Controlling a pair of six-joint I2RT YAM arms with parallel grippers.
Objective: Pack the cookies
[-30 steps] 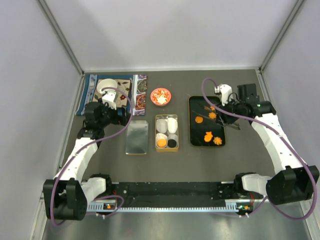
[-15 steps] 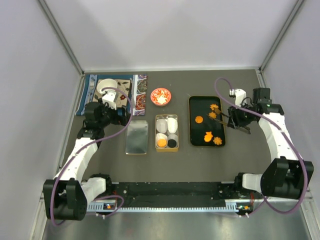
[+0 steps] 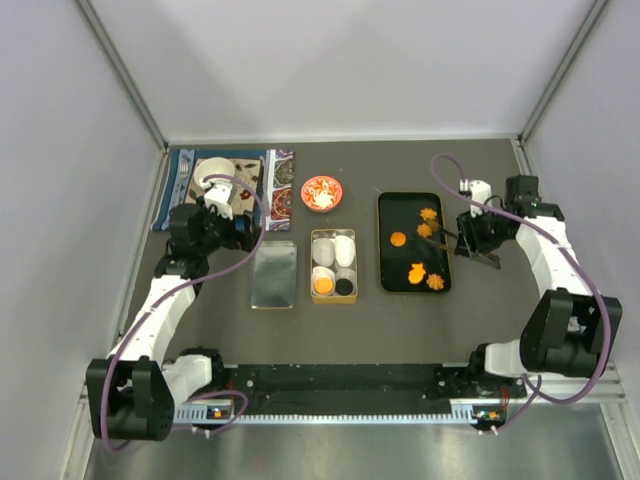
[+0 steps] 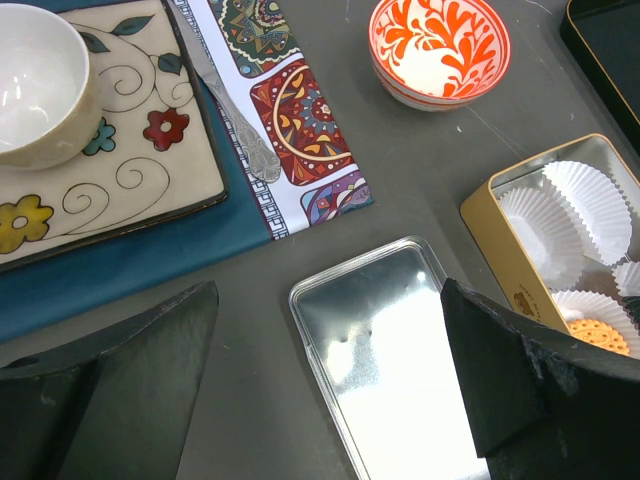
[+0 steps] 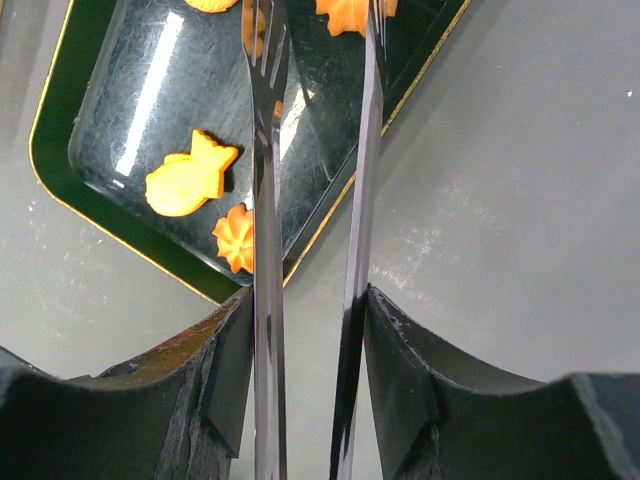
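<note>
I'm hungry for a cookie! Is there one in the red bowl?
No, the red bowl shows only its painted orange pattern inside, with nothing lying in it.

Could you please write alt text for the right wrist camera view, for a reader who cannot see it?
The right gripper clamps a pair of metal tongs, whose two arms reach up over the corner of a dark, gold-rimmed tray. Orange cookies of several shapes lie on the tray.
</note>
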